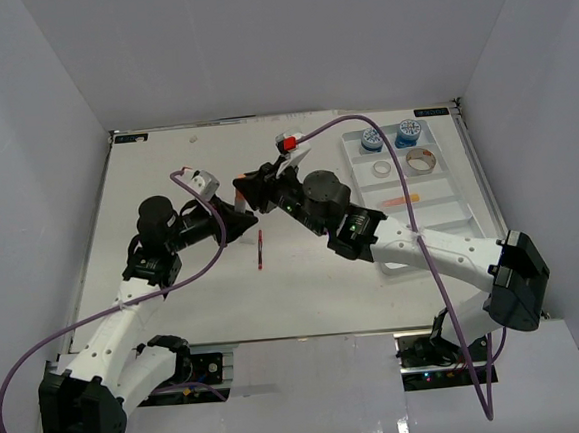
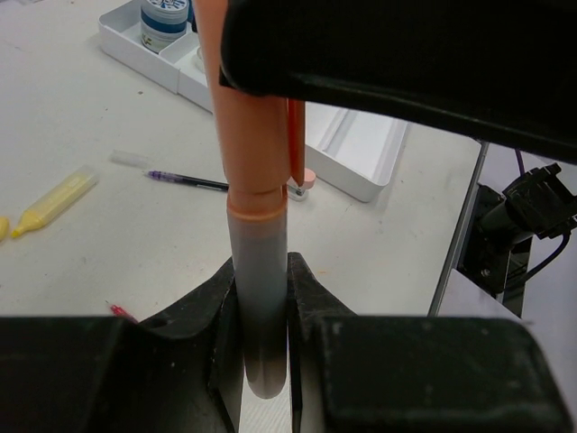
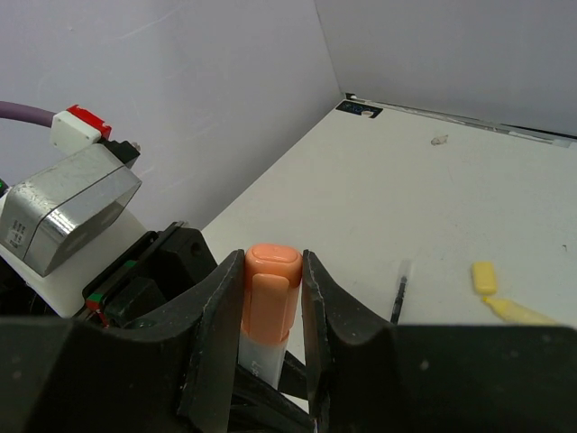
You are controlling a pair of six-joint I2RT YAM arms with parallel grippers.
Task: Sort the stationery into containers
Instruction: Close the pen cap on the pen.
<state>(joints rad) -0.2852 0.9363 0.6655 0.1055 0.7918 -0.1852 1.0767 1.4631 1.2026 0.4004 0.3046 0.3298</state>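
Observation:
An orange highlighter [image 2: 257, 162] with a pale barrel is held above the table between both grippers. My left gripper [image 2: 263, 311] is shut on its barrel end. My right gripper [image 3: 273, 280] is shut on its orange cap [image 3: 272, 271]. In the top view the two grippers meet mid-table, left [image 1: 239, 208] and right [image 1: 264, 186]. The white divided tray [image 1: 445, 179] at the right holds two blue-white tubs [image 1: 372, 139], two tape rolls [image 1: 419, 159] and an orange piece [image 1: 402, 201]. A red pen [image 1: 260, 249] lies on the table below the grippers.
A yellow highlighter [image 2: 52, 200], its loose yellow cap [image 3: 484, 276] and a black pen [image 2: 185, 179] lie on the table under the arms. White walls enclose the table on three sides. Purple cables loop over both arms.

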